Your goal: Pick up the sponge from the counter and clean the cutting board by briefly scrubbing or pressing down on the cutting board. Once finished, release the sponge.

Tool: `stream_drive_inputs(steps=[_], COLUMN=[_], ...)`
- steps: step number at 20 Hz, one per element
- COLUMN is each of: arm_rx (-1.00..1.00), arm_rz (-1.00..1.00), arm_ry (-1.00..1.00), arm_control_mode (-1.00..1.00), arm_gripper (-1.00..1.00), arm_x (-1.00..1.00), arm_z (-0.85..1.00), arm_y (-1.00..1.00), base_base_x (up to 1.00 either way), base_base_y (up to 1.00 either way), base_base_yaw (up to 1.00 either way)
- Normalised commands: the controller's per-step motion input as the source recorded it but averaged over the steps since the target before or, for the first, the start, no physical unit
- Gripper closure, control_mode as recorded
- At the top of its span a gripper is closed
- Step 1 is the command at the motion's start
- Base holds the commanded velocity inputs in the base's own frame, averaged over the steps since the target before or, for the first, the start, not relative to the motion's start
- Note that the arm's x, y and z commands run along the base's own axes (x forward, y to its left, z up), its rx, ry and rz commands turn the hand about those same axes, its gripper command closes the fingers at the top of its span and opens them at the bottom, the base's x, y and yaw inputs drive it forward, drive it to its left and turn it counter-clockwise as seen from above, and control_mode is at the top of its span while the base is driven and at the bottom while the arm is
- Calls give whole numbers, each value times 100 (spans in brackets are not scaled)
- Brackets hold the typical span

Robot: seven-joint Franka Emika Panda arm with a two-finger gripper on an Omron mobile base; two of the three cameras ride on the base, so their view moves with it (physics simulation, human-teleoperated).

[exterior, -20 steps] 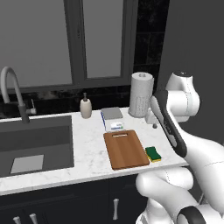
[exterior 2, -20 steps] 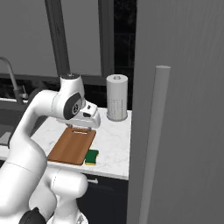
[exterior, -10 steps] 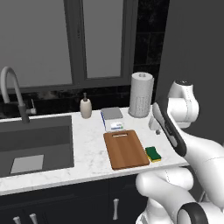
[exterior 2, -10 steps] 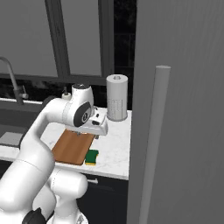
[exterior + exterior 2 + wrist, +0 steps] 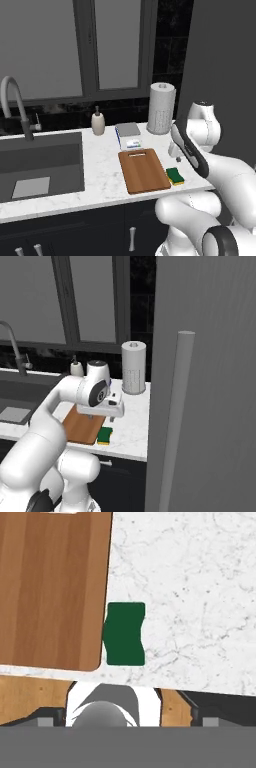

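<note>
Arm lower since before, fingers' state untellable; sponge (image 5: 125, 633) touching cutting board (image 5: 50, 587) near surface (image 5: 200, 587) front edge.

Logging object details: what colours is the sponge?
The sponge is dark green on top over yellow, clearest in the left base view.

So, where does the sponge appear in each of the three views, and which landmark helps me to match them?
Left base view: the sponge lies lower right of centre, on the counter.
Right base view: the sponge lies left of centre, in the lower half.
Hand view: the sponge is near the centre, showing its dark green top.
Shared landmark: the cutting board, whose long edge is right beside the sponge.
</note>
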Motion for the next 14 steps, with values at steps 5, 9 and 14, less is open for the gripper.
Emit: stream_drive_inputs(steps=[5,9,14], arm_rx=[0,0,0], arm_rz=[15,14,10], arm_ry=[3,4,1], arm_control_mode=[-100,-100,-100], arm_gripper=[-100,-100,-100], arm_x=[2,11,16], arm_z=[-41,-48,-49], arm_y=[0,0,0], base_base_x=[0,0,0], base_base_y=[0,0,0], base_base_yaw=[0,0,0])
